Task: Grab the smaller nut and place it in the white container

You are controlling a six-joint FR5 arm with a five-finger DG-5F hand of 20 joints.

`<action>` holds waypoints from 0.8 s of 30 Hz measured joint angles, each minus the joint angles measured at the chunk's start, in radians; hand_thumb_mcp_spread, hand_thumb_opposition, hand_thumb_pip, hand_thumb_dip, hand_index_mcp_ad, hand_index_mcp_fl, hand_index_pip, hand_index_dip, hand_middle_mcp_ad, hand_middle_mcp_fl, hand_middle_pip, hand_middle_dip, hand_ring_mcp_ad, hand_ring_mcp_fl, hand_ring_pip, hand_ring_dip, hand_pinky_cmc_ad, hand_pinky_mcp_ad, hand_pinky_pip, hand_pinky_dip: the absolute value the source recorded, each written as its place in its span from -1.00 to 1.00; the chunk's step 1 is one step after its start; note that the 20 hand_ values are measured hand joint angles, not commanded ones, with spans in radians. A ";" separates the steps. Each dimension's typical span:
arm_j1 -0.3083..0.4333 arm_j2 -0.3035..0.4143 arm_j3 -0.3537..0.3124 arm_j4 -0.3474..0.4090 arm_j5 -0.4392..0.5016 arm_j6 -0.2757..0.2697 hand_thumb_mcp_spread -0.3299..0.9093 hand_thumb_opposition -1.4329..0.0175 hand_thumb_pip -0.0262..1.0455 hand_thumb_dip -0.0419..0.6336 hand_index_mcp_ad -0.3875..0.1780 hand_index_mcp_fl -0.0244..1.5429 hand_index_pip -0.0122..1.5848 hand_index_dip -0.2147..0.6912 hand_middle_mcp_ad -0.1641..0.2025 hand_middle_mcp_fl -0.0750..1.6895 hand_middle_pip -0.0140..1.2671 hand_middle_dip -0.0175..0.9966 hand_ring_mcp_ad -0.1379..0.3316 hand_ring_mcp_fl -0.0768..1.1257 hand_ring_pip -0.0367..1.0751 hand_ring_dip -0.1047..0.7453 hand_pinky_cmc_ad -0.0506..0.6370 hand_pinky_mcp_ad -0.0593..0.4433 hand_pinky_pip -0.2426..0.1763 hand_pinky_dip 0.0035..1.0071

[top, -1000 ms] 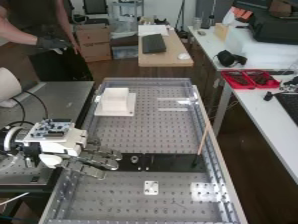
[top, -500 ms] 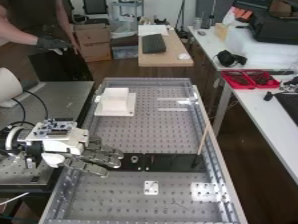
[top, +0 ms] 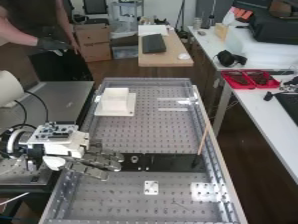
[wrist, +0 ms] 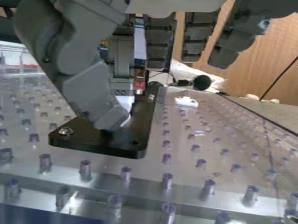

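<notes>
The dark grey robot hand (top: pixel 101 161) is at the lower left of the high view, over the black flat bar (top: pixel 169 162) on the perforated metal table (top: pixel 149 137). It is nearly closed – thumb and index finger bent toward each other. In the wrist view a screw sits in the bar near one end, beside the thumb and apart from it. The silvery round bearing (top: pixel 134 159) stands on the bar just beyond the fingertips; the white boxy container (top: pixel 115 103) is left of centre, higher up.
</notes>
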 joint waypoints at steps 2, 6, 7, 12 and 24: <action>-0.001 -0.002 0.000 0.001 0.000 0.001 0.27 -0.18 0.58 0.04 -0.03 -0.98 0.96 0.09 0.08 -0.87 -0.77 -0.49 0.14 -0.87 -0.76 -0.54 0.04 -0.05 -0.04 -0.66; -0.001 -0.004 -0.001 0.001 0.000 0.002 0.28 -0.18 0.59 0.04 -0.03 -0.98 0.96 0.09 0.10 -0.87 -0.77 -0.49 0.14 -0.87 -0.76 -0.54 0.04 -0.04 -0.04 -0.66; -0.001 -0.003 -0.002 0.001 0.000 0.003 0.28 -0.18 0.58 0.05 -0.03 -0.98 0.96 0.08 0.08 -0.87 -0.77 -0.49 0.14 -0.87 -0.76 -0.54 0.04 -0.04 -0.04 -0.66; -0.001 0.011 -0.008 -0.006 0.002 0.001 0.27 -0.20 0.56 -0.03 -0.03 -0.98 0.96 0.08 0.08 -0.87 -0.77 -0.49 0.14 -0.87 -0.76 -0.54 0.04 -0.04 -0.04 -0.66; 0.002 0.038 -0.010 -0.025 0.010 0.004 0.27 -0.20 0.56 -0.03 -0.03 -0.98 0.96 0.08 0.08 -0.87 -0.76 -0.49 0.14 -0.87 -0.76 -0.54 0.04 -0.04 -0.04 -0.66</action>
